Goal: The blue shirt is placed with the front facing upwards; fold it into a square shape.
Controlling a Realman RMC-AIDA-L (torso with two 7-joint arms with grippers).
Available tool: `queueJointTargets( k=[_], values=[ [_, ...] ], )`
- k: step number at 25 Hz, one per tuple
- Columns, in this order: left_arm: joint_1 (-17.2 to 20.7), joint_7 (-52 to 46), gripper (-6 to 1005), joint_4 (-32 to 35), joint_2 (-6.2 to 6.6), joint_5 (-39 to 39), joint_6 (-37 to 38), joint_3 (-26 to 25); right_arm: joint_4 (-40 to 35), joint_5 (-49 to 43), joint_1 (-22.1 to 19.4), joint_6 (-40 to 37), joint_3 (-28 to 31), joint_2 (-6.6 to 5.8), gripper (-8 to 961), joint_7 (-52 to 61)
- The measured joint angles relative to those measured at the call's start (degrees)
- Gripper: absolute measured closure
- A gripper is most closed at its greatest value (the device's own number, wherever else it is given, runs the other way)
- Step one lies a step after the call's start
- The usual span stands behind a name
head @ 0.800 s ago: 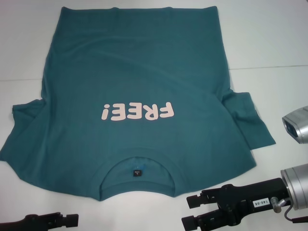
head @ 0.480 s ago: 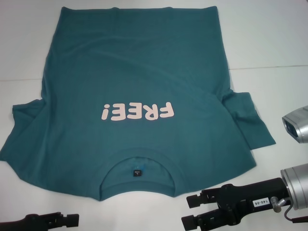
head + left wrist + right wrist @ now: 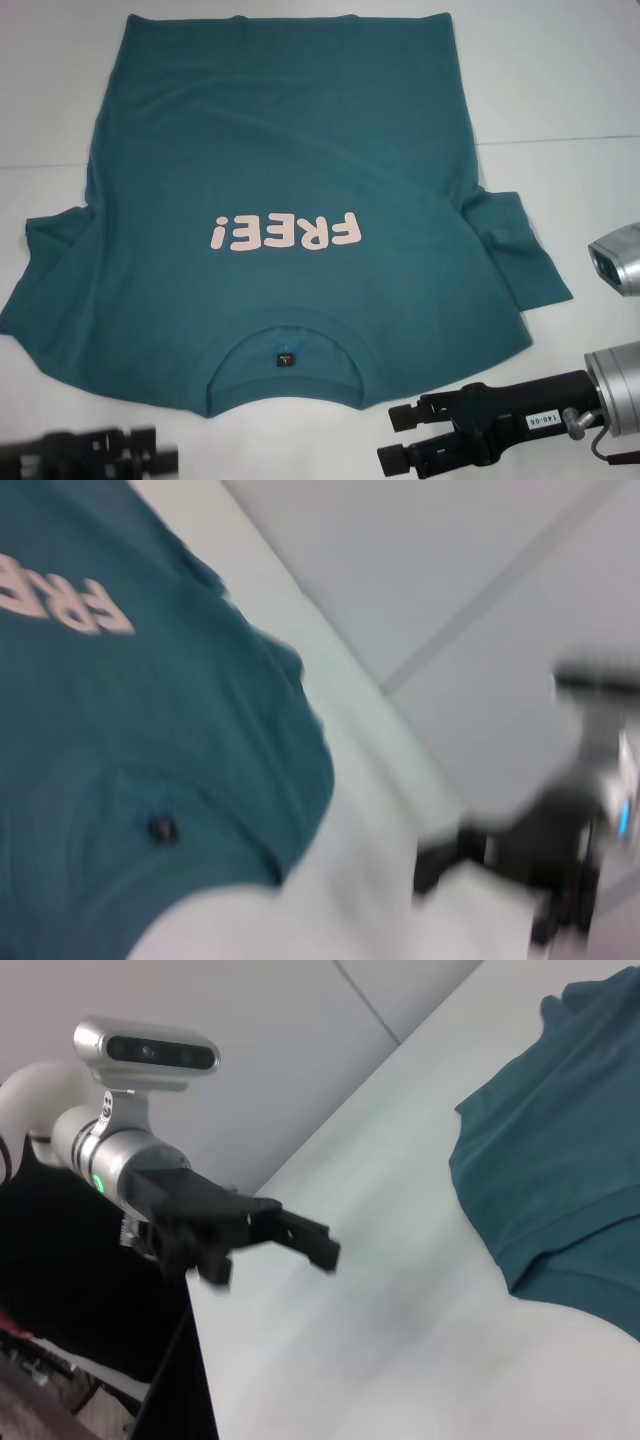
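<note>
The blue shirt (image 3: 280, 150) lies flat on the white table (image 3: 560, 80), front up, with the pink "FREE!" lettering (image 3: 285, 232) across the chest. Its collar (image 3: 285, 378) and dark neck label are on the side nearest me, and both sleeves are spread out. My left gripper (image 3: 150, 455) is at the near left edge, just off the shirt's shoulder hem, blurred, with its fingers apart and nothing in them. My right gripper (image 3: 392, 440) hovers open and empty beside the collar's right side. The left wrist view shows the shirt (image 3: 120, 730). The right wrist view shows a sleeve (image 3: 560, 1140) and the left gripper (image 3: 280, 1240).
The table's near edge (image 3: 200, 1340) drops off to dark floor beside the left arm. Bare white tabletop surrounds the shirt on the left, right and far sides. The right arm's silver wrist camera (image 3: 615, 262) hangs beside the right sleeve.
My left gripper has moved up and to the right, closer to the shirt's near left hem, and is still in motion. The right arm and the shirt have barely moved.
</note>
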Motion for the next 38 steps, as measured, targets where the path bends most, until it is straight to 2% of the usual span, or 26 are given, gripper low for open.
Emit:
queueJointTargets(
  k=[4, 7, 10, 13, 19, 23, 25, 28, 32, 38],
  values=[
    [-2.00, -11.97, 65, -0.98, 0.48, -3.53, 1.01, -7.41, -0.05, 0.24, 0.16, 0.50, 2.47, -0.02, 22, 3.34],
    [-3.17, -21.06, 65, -5.55, 1.43, -6.17, -1.32, -14.55, -0.45, 0.32, 0.55, 0.52, 5.17, -0.09, 22, 6.74],
    [-3.78, -23.32, 66, -11.40, 2.83, -7.43, -3.47, -19.42, -0.56, 0.35, 1.07, 0.82, 6.86, -0.24, 22, 10.83],
    [-3.68, -24.21, 65, -13.10, 3.11, -7.60, -6.68, -21.42, -0.32, 0.38, 1.38, 2.39, 9.84, -0.37, 22, 14.96],
    [-3.99, -21.74, 66, -12.88, 3.16, -7.84, -10.42, -21.28, 0.00, 3.98, 1.05, 2.86, 14.88, -0.55, 22, 17.64],
    [-4.85, -10.28, 65, -11.78, 3.46, -7.21, -11.20, -19.18, -0.03, 7.21, 1.84, 4.53, 15.50, -1.97, 22, 20.80],
    [-4.95, -7.93, 65, -10.28, 3.49, -6.45, -13.35, -17.22, -0.01, 6.85, 2.88, 4.88, 15.08, -2.77, 22, 22.42],
    [-4.97, -10.56, 65, -8.58, 3.31, -5.58, -18.97, -14.71, 0.06, 6.47, 3.35, 4.99, 14.91, -2.96, 22, 22.73],
    [-5.43, -17.45, 66, -9.36, 3.01, -5.54, -25.38, -14.00, 0.42, 6.47, 2.61, 5.43, 14.91, -2.50, 22, 21.00],
    [-8.02, -22.55, 65, -10.76, 3.19, -5.46, -28.78, -13.61, 1.65, 6.48, 1.59, 6.38, 14.91, -2.55, 22, 19.63]
  ],
)
